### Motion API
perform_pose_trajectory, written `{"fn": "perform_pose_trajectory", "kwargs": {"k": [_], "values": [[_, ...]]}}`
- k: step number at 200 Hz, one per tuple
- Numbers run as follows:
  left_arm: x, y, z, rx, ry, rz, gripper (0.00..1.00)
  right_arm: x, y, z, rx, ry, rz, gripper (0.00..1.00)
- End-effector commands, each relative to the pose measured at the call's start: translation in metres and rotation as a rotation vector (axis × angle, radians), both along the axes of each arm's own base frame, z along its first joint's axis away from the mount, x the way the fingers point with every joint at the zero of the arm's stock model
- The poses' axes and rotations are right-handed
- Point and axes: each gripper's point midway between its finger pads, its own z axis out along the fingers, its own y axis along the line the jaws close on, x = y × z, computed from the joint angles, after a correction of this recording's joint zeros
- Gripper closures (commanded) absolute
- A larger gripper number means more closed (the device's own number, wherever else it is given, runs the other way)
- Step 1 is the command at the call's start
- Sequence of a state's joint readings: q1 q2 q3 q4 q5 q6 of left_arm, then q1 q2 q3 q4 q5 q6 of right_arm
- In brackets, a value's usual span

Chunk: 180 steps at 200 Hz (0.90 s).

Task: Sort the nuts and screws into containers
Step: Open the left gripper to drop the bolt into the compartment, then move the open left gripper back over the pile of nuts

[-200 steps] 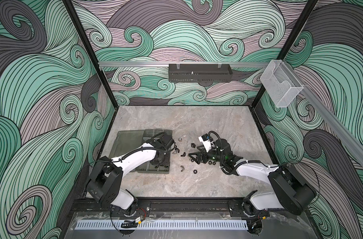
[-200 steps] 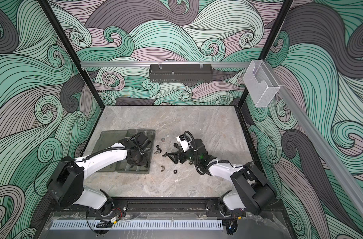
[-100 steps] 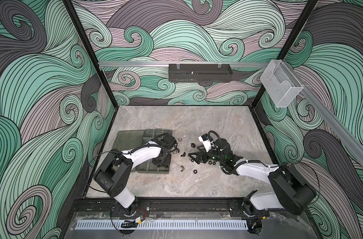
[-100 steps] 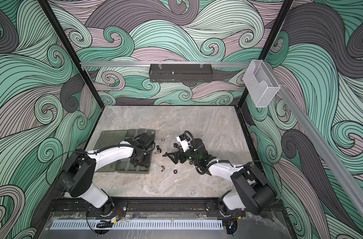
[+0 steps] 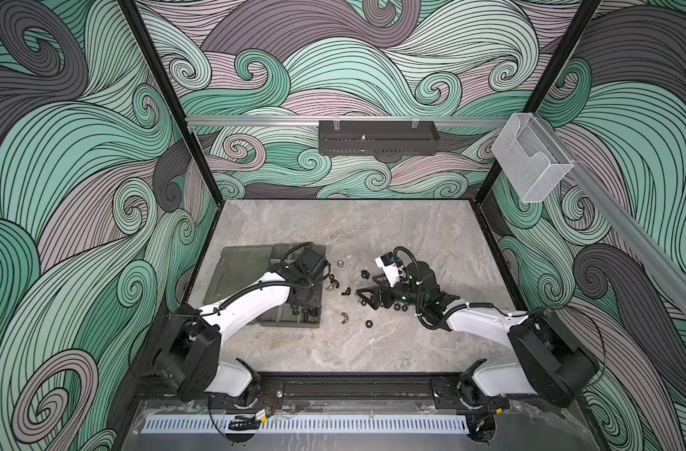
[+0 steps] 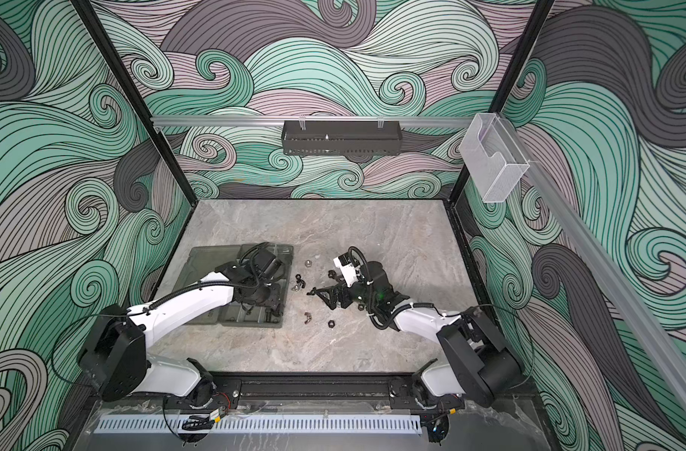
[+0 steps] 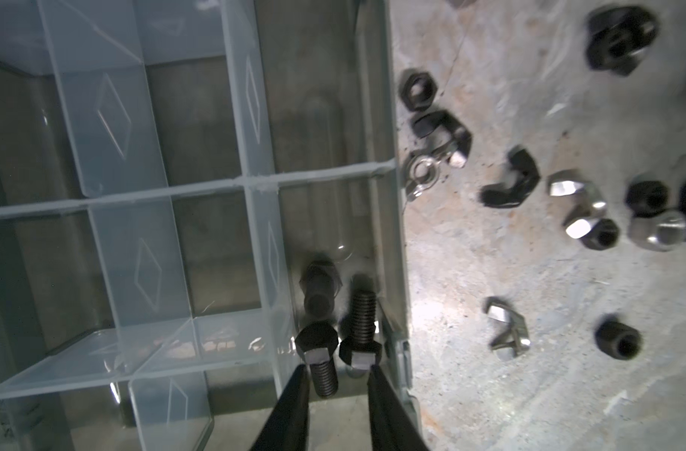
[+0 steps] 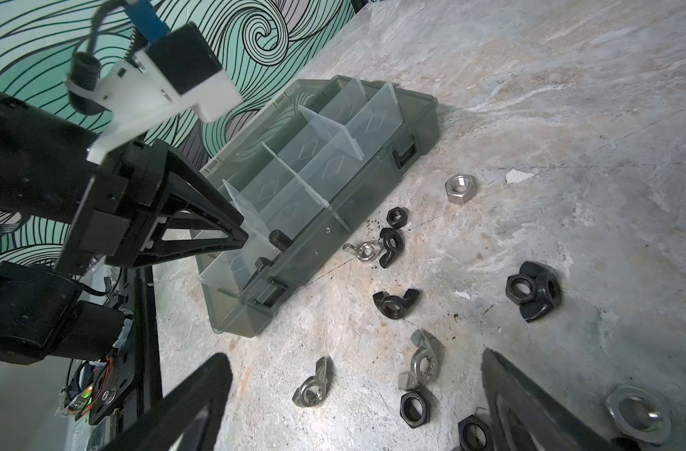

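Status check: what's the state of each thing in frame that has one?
organizer box: lid open, laid flat.
screws: three lying in one edge compartment.
nuts: loose on the table, none seen in a compartment.
left hand: open over the screws, gripping nothing.
right hand: open, low over the nuts, empty.

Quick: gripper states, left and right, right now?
Left gripper: open, empty, above the screws in a container.
Right gripper: open, empty, over loose nuts.
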<state>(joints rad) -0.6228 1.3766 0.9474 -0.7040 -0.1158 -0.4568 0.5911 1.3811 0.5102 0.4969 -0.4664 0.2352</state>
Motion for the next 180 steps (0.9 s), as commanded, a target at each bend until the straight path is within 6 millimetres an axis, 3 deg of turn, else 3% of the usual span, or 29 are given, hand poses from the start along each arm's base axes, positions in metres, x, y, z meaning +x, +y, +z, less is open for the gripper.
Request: {"fn": "perform_pose_trajectory", "kwargs": {"k": [1,21,24,56,100,180], "values": [[0.011,-0.02,0.016,-0.073,-0.045,-0.066,0.69,0.005,-0.006,0.005,-0.02,-0.037,-0.027,0.01],[0.023,-0.032,0.023,-0.09,-0.066,-0.094,0.69,0.007,-0.011,0.005,-0.018,-0.03,-0.042,0.01],[0.024,-0.034,0.016,-0.078,-0.043,-0.095,0.69,0.007,-0.011,0.005,-0.019,-0.031,-0.045,0.01],[0.037,-0.062,0.009,-0.106,-0.032,-0.142,0.69,0.016,-0.028,-0.001,-0.01,0.018,-0.126,0.01],[0.05,-0.105,-0.004,-0.168,0.022,-0.187,0.69,0.037,-0.075,-0.011,-0.023,0.058,-0.343,0.01],[0.045,-0.138,-0.043,-0.13,0.121,-0.248,0.71,0.038,-0.064,-0.012,0.015,0.084,-0.286,0.01]]}}
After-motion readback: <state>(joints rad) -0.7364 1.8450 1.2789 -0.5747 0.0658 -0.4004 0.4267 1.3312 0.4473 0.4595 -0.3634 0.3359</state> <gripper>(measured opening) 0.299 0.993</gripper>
